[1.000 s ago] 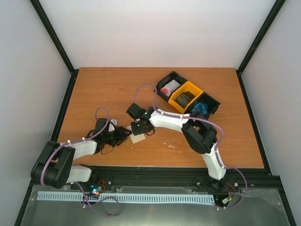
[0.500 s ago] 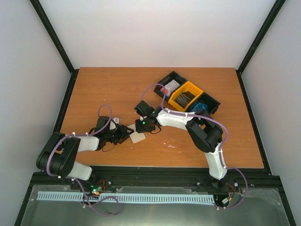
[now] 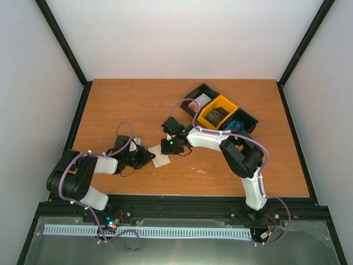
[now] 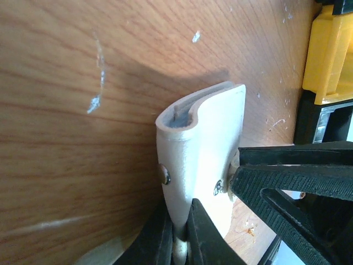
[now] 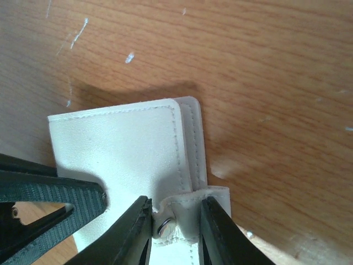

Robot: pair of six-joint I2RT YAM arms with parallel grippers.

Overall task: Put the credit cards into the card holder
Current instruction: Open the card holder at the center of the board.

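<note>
Left of centre near the tabletop's (image 3: pixel 110 105) front edge, the left gripper (image 4: pixel 179 245) has just clamped shut on the card holder (image 4: pixel 204 143), holding it by one edge. The right gripper (image 5: pixel 174 229) is straddling its snap tab (image 5: pixel 182 212); whether it pinches yet is unclear. Opening it looks next.

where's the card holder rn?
Top view: the card holder sits centre-left on the table, between both claws: left claw pinching one edge, right claw straddling its snap tab.

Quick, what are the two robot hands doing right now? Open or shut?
Left gripper: shut on the card holder.
Right gripper: straddling its snap tab; whether it grips cannot be told.
</note>
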